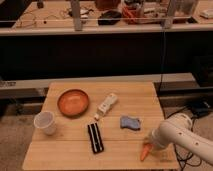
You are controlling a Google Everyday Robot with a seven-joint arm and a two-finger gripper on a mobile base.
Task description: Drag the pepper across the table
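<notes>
The gripper (148,143) sits at the near right corner of the table (60,152), on the pepper (145,152). A bare strip runs left along the near edge. The blue cloth (130,122) lies close behind and the black bar (95,138) blocks the middle. The white bottle (107,105), bowl (73,102) and cup (45,122) crowd the far left.
</notes>
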